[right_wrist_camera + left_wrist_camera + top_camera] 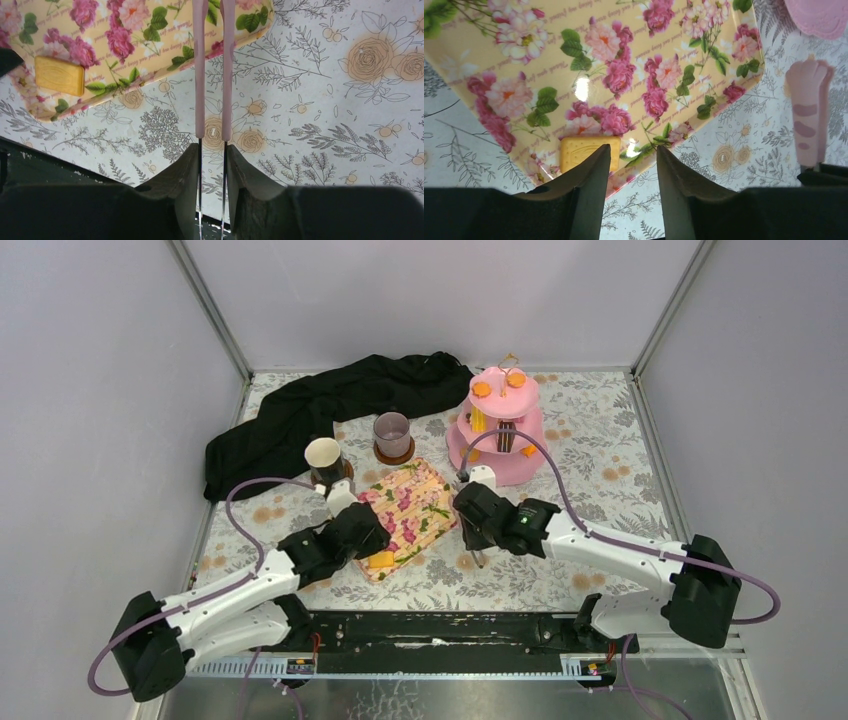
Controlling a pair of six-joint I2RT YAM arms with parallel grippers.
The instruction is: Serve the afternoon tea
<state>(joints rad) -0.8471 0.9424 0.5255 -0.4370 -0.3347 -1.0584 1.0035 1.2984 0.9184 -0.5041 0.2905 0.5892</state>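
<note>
Black fingers point(589, 185) of left tool point(632, 150): recorded nearest the lens, set partly apart with a clear gap, nothing gripped between them. Flat rectangular yellow toy biscuit point(580, 149): laid at the near corner of the glossy yellow rectangular tray printed with pink roses point(704, 60), just beyond the left fingertip and partly covered by it in the left wrist view; contact cannot be told. Right tool point(212, 147): closed narrowly on slim pink-handled metal tongs point(199, 75), whose two arms lie nearly together and are pointed over the tray's edge, tips in view in the left wrist view. Surface covered in grey-leaf and orange-rose print point(325, 125): tray carried near its middle. Pink three-tier plastic cake stand point(505, 440): stood beyond the tray to the right, apart from it; small orange toy cakes point(482, 390) are listed on its top tier. Cream-lined dark mug point(324, 456) and mauve-grey mug point(392, 432): stood upright beyond the tray, the latter on a round brown coaster point(394, 454). Crumpled black cloth point(300, 415): heaped along the far left.
</note>
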